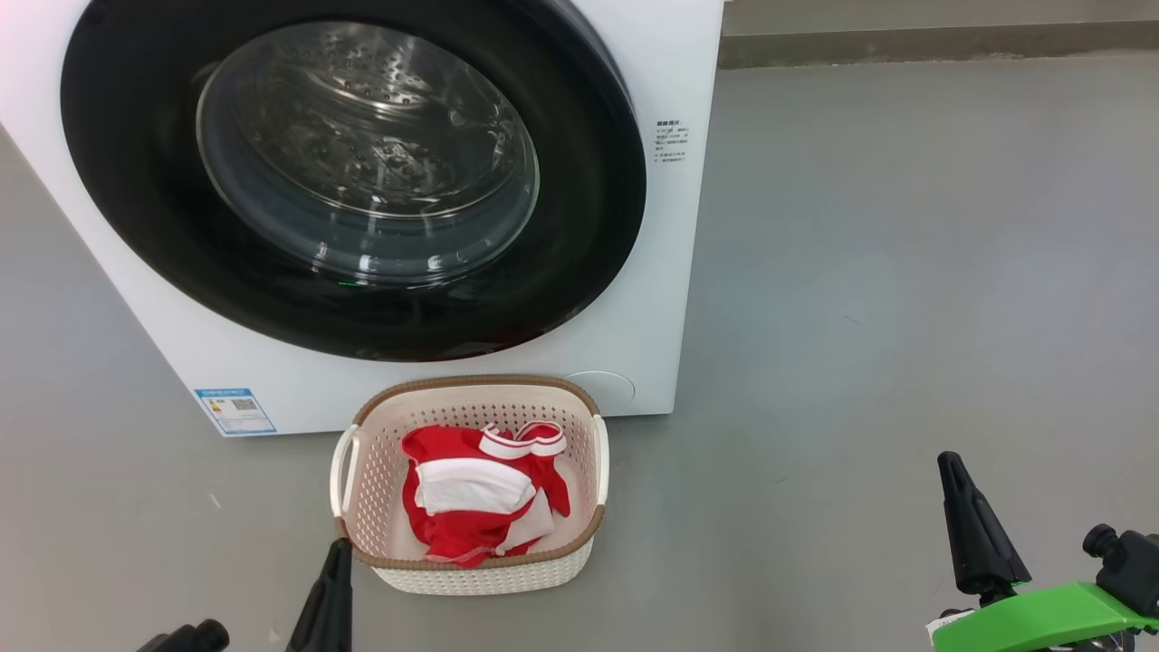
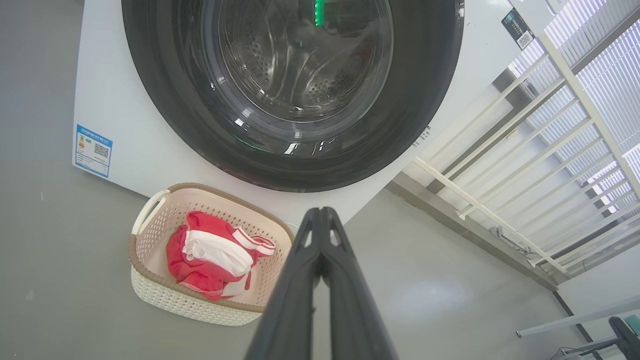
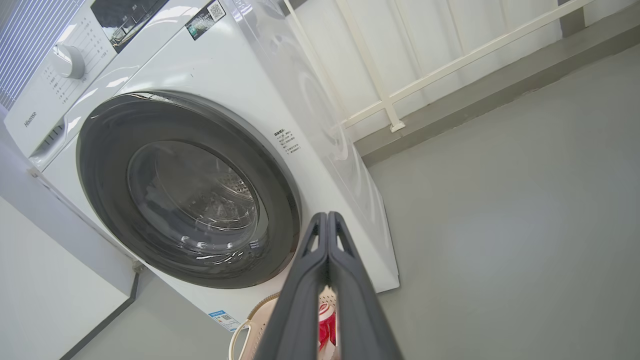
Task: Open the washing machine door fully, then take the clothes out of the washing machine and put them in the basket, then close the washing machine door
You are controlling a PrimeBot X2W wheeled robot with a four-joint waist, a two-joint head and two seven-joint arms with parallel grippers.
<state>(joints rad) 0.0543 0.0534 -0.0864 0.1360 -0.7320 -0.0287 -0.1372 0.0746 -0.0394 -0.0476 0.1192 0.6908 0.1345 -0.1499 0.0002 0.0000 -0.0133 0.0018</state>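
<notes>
Dark fingers of the left hand (image 2: 320,216) are pressed together, holding nothing, near the basket's front left corner. The right hand (image 3: 328,217), likewise pressed together and empty, sits well to the basket's right. Red and white clothes (image 1: 471,493) lie in the cream basket (image 1: 489,578) on the grey floor (image 1: 860,317). Just behind the basket stands the white washing machine (image 1: 688,181), its glossy black washing machine door (image 1: 127,181) closed.
</notes>
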